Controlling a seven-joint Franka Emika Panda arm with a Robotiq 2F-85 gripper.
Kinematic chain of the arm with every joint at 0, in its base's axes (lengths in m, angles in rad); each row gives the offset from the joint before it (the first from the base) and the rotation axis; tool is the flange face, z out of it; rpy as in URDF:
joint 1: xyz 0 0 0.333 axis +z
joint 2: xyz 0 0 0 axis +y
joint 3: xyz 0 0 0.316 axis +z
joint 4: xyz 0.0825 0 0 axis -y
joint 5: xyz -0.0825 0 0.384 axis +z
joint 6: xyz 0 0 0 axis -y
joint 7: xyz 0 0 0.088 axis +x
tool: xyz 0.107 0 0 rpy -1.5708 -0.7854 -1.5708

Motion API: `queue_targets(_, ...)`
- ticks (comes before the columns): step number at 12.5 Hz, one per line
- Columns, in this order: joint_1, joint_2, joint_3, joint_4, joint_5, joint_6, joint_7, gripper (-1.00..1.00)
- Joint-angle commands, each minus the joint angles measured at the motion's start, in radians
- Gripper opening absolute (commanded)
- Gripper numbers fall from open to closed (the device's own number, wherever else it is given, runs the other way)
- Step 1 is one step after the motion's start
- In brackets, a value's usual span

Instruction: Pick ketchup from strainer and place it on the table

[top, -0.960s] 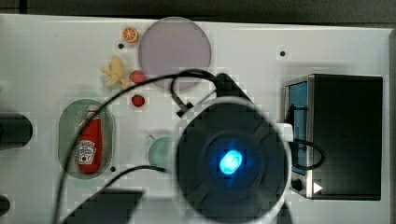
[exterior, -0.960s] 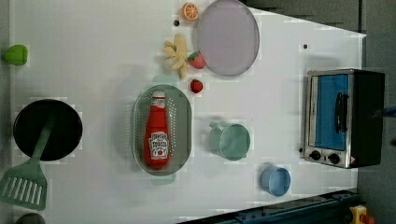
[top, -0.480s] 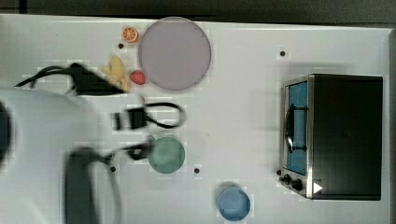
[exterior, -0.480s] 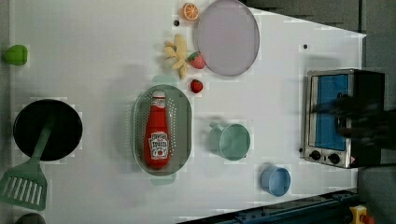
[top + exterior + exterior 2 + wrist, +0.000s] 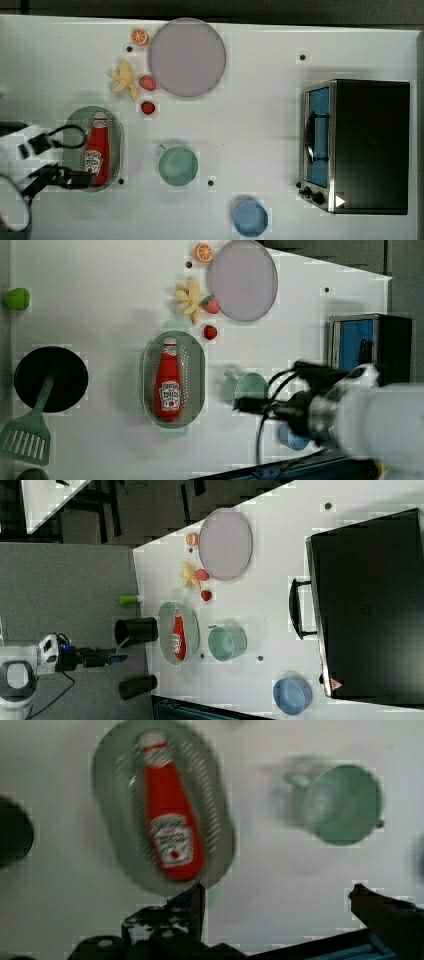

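**Ketchup lying in the strainer, jaws wide apart and empty**

The ketchup (image 5: 97,149) lies flat on its side inside the strainer (image 5: 116,131), its white cap toward the far edge of the table (image 5: 260,100) as the top view shows it, the label facing up. We see the bottle wholly inside the basket's rim, along its long axis. The strainer stands near the left edge of the table in the top view, well apart from the oven (image 5: 357,146) at the right edge.

In the wrist view we see the gripper (image 5: 277,895) with its jaws set wide apart and nothing between them. One finger (image 5: 196,902) has its tip just at the rim of the strainer in the picture; the other points at bare table below the mug (image 5: 345,804). The fingers stand high above the surface. The ketchup (image 5: 170,827) is apart from both fingers.

In the top view the arm's cabling and dark bracket overlap the strainer's left side. In the left view the arm enters from the left view's right, in front of the mug (image 5: 250,387).

Other items on the table:
- The mug stands just beside the strainer, toward the middle of the table.
- A plate (image 5: 187,57) lies near the far edge.
- Beside the plate we find an orange slice (image 5: 139,36), a banana (image 5: 124,80) and two strawberries (image 5: 148,82).
- A blue bowl (image 5: 250,219) stands at the near edge.
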Motion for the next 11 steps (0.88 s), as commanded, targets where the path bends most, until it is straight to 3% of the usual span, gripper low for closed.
queue_targets(1, -0.019, 0.016, 0.062, -0.05, -0.002, 0.088, 0.06, 1.0)
queue_targets(5, -0.018, 0.086, 0.107, -0.231, -0.015, 0.385, 0.06, 1.0)
queue_targets(8, -0.017, 0.16, 0.103, -0.335, -0.114, 0.591, 0.06, 1.0)
queue_targets(11, -0.017, 0.265, 0.096, -0.366, -0.197, 0.715, 0.061, 1.0)
